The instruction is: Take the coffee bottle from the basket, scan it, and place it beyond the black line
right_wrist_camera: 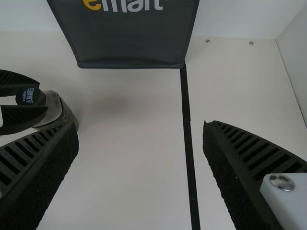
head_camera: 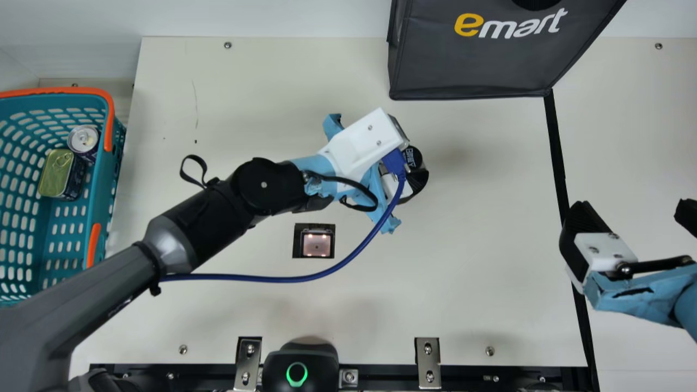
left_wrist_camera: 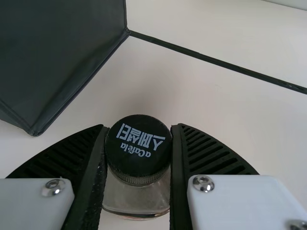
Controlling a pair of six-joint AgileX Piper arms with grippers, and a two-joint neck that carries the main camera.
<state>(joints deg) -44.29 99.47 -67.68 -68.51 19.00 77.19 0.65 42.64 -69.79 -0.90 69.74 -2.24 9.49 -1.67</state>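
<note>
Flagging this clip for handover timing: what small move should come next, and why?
Probably ease the right gripper toward the coffee bottle: it is open near the black line, while the left gripper grips the bottle short of it.

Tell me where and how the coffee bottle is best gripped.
Probably by its cap, coming from the cap end and closing on opposite sides: it is round and narrower than the body below. The left tool holds the coffee bottle that way.

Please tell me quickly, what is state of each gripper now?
Left gripper: jaws closed on the coffee bottle.
Right gripper: jaws open, holding nothing.
</note>
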